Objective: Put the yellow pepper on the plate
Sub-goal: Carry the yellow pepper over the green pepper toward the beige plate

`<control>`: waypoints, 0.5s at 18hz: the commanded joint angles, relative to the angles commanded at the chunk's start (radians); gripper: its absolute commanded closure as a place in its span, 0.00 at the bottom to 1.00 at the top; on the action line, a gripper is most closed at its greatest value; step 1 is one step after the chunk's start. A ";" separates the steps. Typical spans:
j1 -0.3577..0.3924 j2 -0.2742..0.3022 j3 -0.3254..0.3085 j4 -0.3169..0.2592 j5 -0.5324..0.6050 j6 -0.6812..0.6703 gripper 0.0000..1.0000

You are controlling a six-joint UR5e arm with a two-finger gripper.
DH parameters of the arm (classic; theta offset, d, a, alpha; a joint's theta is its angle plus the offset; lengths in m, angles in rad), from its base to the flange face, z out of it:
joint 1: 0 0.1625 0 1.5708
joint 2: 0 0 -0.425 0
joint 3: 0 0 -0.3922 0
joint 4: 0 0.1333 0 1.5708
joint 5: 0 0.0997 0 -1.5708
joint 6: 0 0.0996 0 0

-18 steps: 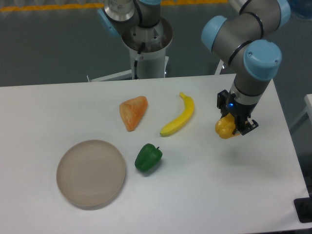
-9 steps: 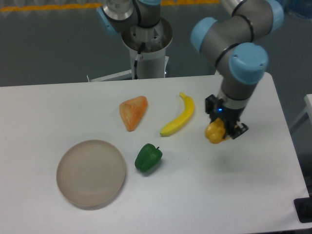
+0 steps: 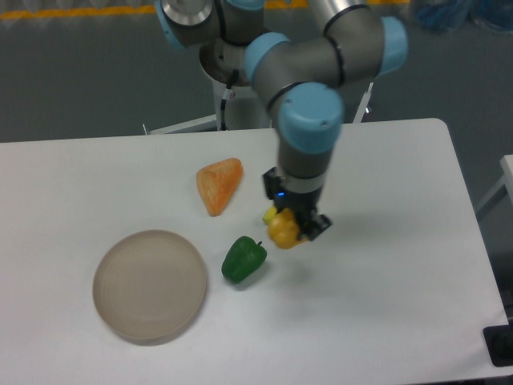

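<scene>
My gripper [image 3: 288, 228] is shut on the yellow pepper [image 3: 283, 231] and holds it above the table near the middle, just right of the green pepper [image 3: 243, 259]. The plate [image 3: 150, 285], a round beige-grey dish, lies empty at the front left, well to the left of the gripper. The arm hangs over the banana, so only its yellow tip [image 3: 269, 215] shows beside the gripper.
An orange wedge-shaped toy food [image 3: 218, 184] lies behind the green pepper. The arm's base [image 3: 239, 76] stands at the table's back edge. The table's right edge runs near x 600.
The gripper has carried the yellow pepper left, from the right side of the table to over the banana's lower end. The other foods and the plate have not moved.
</scene>
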 joint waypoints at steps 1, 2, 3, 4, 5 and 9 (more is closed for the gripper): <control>-0.047 -0.012 -0.002 0.002 -0.003 -0.021 0.91; -0.068 -0.018 -0.003 0.002 -0.005 -0.031 0.91; -0.081 -0.031 -0.002 0.002 -0.009 -0.043 0.91; -0.107 -0.049 0.000 0.024 -0.023 -0.072 0.91; -0.135 -0.064 -0.002 0.052 -0.052 -0.095 0.91; -0.192 -0.110 -0.002 0.080 -0.106 -0.167 0.89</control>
